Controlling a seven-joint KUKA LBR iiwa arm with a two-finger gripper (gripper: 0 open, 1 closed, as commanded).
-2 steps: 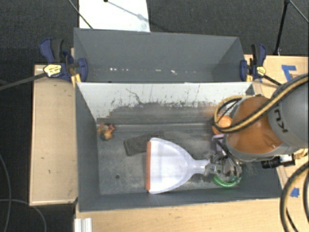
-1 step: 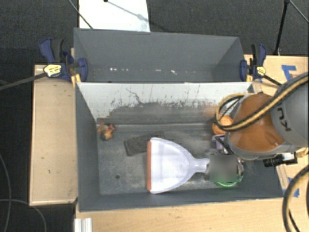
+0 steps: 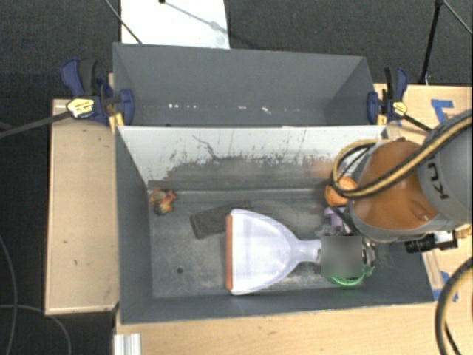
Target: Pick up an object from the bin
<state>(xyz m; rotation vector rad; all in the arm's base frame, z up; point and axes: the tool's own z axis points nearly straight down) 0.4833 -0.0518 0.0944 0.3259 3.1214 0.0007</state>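
The white dustpan [image 3: 255,250] lies flat on the floor of the bin [image 3: 185,276], towards the front and middle. Its wide mouth, with a reddish strip along the lip, faces left, and its narrow handle [image 3: 304,251] points right. The hand [image 3: 341,257] sits right at the end of that handle, low in the bin's front right part. Whether it is open or closed I cannot tell, nor whether it has hold of anything.

The dustpan looks like thin plastic, so I'd guess it is light, stiff enough to keep its shape, and rather slick. The scoop is too broad to grip, so the handle seems the sensible place to take it, though lifted from that end the scoop would likely droop or swing.

Just under the hand a green ring [image 3: 347,277] peeks out, and a purple scrap [image 3: 331,217] lies beside the arm's orange cover [image 3: 388,191]. A dark flat pad [image 3: 211,221] rests behind the scoop, touching it or nearly so. A small orange-yellow thing [image 3: 162,200] sits well apart in the back left corner.

The bin is grey metal, its floor scuffed and its back wall streaked with scratches. Around it is pale wooden board, and beyond that dark carpet [image 3: 44,21] with cables trailing across.
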